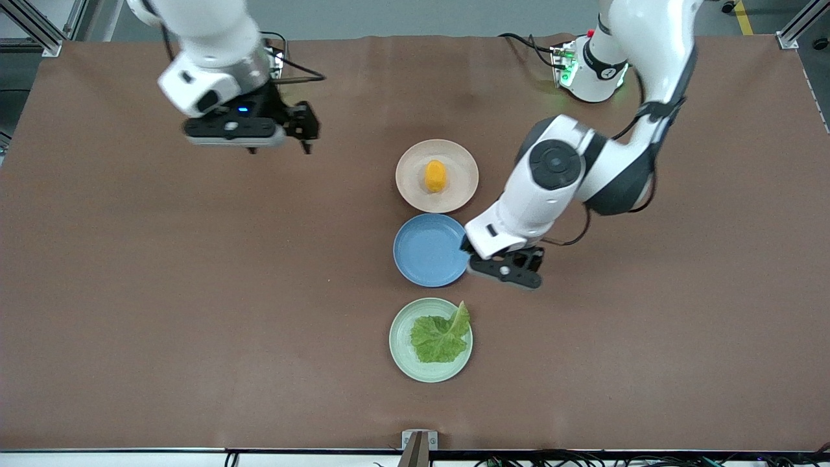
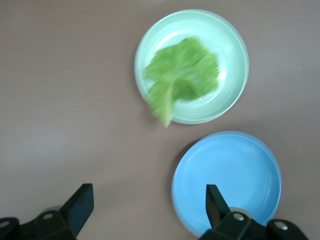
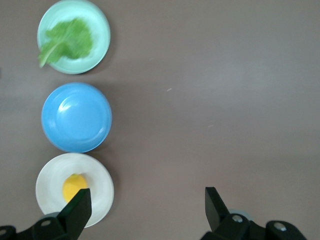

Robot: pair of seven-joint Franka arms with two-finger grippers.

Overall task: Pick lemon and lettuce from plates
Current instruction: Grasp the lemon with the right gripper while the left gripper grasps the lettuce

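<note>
The lemon (image 1: 435,176) lies on the beige-pink plate (image 1: 408,175), farthest from the front camera. The lettuce (image 1: 441,337) lies on the mint green plate (image 1: 402,347), nearest to it, with its stem over the rim. My left gripper (image 1: 512,269) is open and empty, well above the table beside the blue plate's edge; in the left wrist view (image 2: 148,200) the lettuce (image 2: 182,77) and its plate (image 2: 230,40) show ahead. My right gripper (image 1: 303,133) is open and empty, high over bare table toward the right arm's end; its wrist view (image 3: 147,202) shows the lemon (image 3: 74,186) and the lettuce (image 3: 70,37).
An empty blue plate (image 1: 428,250) sits between the two task plates, all three in a row at the table's middle. It also shows in the left wrist view (image 2: 230,175) and the right wrist view (image 3: 75,117). Brown table surface lies on both sides.
</note>
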